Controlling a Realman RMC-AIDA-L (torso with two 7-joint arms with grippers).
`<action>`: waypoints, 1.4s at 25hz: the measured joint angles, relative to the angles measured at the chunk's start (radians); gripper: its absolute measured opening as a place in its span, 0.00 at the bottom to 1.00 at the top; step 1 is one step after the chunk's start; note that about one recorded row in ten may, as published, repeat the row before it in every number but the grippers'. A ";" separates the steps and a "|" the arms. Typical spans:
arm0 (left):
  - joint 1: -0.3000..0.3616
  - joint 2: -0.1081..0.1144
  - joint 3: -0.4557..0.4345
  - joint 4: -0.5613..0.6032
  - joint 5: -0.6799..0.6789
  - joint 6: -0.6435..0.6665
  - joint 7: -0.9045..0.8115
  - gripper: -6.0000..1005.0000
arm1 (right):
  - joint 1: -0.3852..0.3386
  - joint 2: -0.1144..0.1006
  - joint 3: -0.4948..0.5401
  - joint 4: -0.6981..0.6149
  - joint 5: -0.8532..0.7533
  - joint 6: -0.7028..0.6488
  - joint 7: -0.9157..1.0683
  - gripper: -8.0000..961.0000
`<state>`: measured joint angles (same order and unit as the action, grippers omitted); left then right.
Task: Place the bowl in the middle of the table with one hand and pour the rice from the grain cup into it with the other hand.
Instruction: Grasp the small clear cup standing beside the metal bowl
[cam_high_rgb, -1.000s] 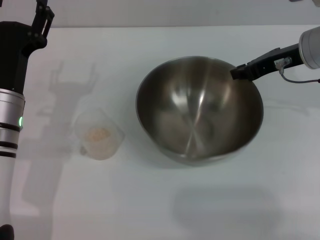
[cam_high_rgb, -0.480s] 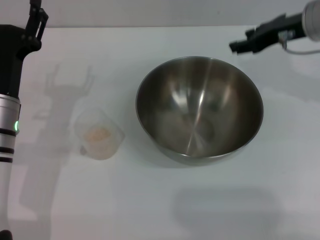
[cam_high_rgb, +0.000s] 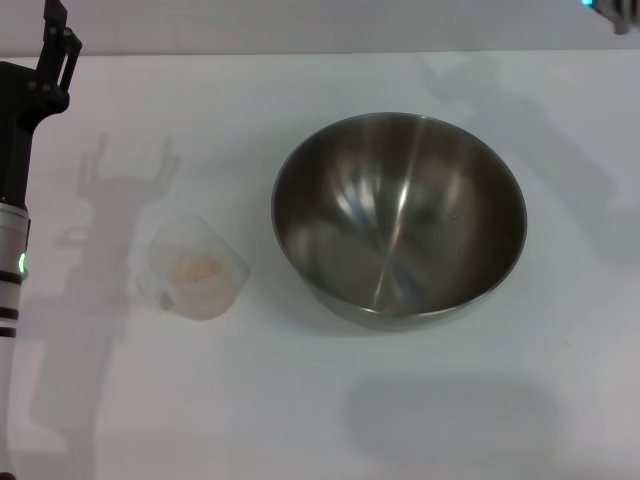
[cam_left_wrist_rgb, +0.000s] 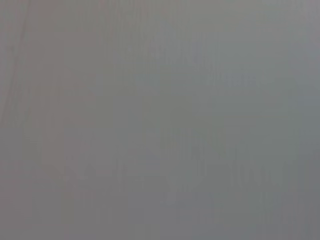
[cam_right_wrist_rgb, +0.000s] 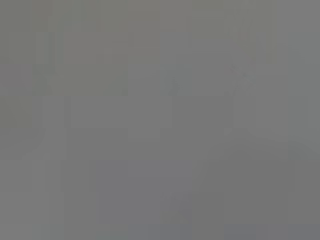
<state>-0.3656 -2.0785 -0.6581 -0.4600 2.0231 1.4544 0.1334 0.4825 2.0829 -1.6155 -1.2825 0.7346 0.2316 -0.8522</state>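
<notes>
The bowl (cam_high_rgb: 399, 217) is a large shiny steel mixing bowl. It stands upright and empty near the middle of the white table (cam_high_rgb: 300, 400). The grain cup (cam_high_rgb: 196, 268), small and clear, stands to its left with a small heap of beige rice (cam_high_rgb: 195, 267) inside. My left arm runs up the left edge of the head view, and the left gripper (cam_high_rgb: 55, 45) is high at the far left corner, well apart from the cup. My right gripper has left the head view; only a sliver of that arm (cam_high_rgb: 612, 6) shows at the top right. Both wrist views show only plain grey.
The shadow of the left gripper (cam_high_rgb: 130, 165) falls on the table behind the cup. The table's far edge (cam_high_rgb: 300, 53) runs across the top of the head view.
My right gripper has let go of the bowl's far right rim and moved up and back out of the head view. The left arm has shifted slightly left. Bowl and cup stay put.
</notes>
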 joint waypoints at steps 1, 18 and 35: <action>0.000 0.000 0.000 0.000 0.000 0.000 0.000 0.84 | 0.000 0.000 0.000 0.000 0.000 0.000 0.000 0.55; 0.101 0.005 0.128 0.018 0.004 0.159 0.000 0.84 | 0.057 -0.005 -0.423 0.772 -0.130 -1.410 0.888 0.55; 0.286 0.005 0.489 0.070 0.000 0.235 0.012 0.84 | 0.031 -0.018 -0.396 1.011 -0.186 -1.614 1.053 0.55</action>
<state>-0.0796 -2.0732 -0.1695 -0.3899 2.0233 1.6898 0.1455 0.5140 2.0648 -2.0112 -0.2717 0.5482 -1.3829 0.2006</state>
